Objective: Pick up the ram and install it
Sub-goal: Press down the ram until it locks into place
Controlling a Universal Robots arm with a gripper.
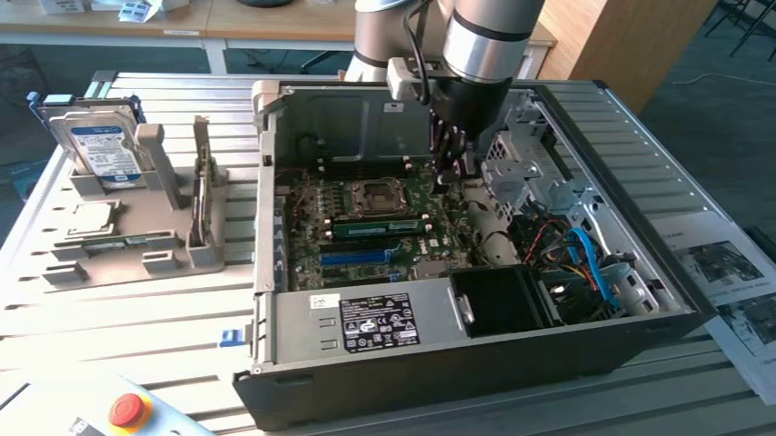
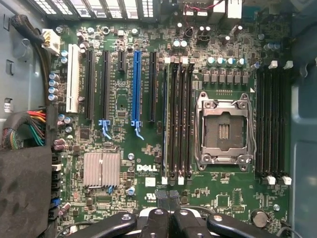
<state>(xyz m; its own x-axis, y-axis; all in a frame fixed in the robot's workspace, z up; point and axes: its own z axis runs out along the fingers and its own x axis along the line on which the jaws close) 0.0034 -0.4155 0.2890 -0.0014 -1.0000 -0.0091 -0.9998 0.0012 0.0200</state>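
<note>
Ram: a green stick [image 1: 376, 225] standing on its long edge in a slot just beside the processor socket [image 1: 367, 195], on the side toward the blue slot [image 1: 363, 257].
Long axis: runs from the exterior view's left to right, along the socket's edge.
Second ram [image 1: 127, 242]: stands on its long edge in the grey holder [image 1: 122, 265], well apart from the socket, outside the computer case [image 1: 546, 354].
Gripper [image 1: 446, 173]: above the board, on the exterior view's right of the socket; fingers [image 2: 162, 198] together, holding nothing.
Room: open above the socket; cables [image 1: 582, 250] crowd its right.

Claw [image 2: 168, 197] closed over motherboard [image 2: 124, 144], near memory slots [image 2: 177, 119].
</note>
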